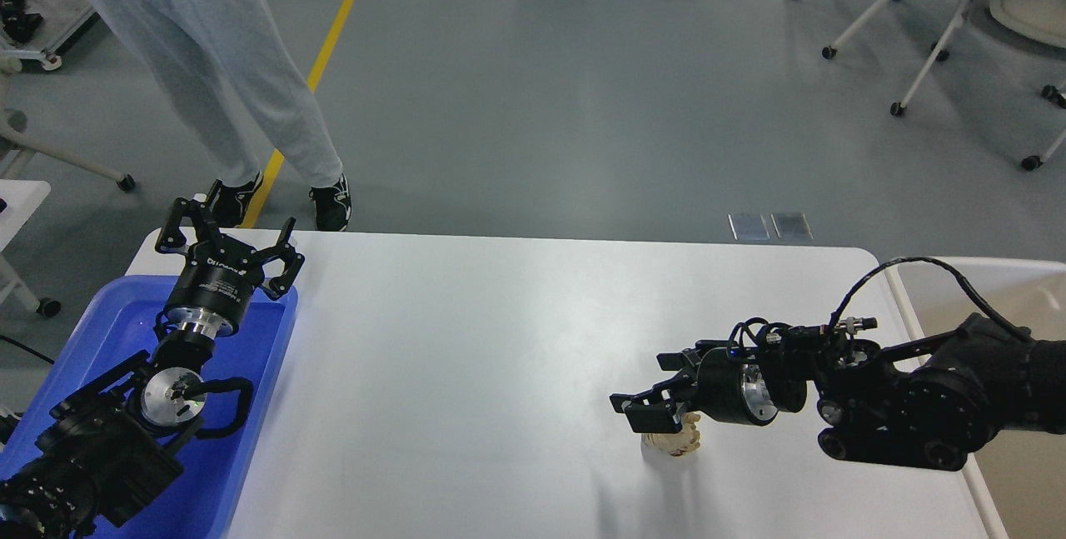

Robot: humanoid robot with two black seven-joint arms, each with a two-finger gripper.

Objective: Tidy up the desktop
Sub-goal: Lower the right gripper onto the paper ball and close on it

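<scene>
The white desktop carries one crumpled tan paper ball at the front right. My right gripper is open and hangs right over the ball, tilted down to the left. Its lower finger covers the ball's top, and I cannot tell whether it touches. My left gripper is open and empty, held above the far end of the blue tray at the table's left edge.
A beige bin with a white rim stands against the table's right side, under my right arm. A person in grey trousers stands beyond the far left corner. Wheeled chairs are on the floor at the back right.
</scene>
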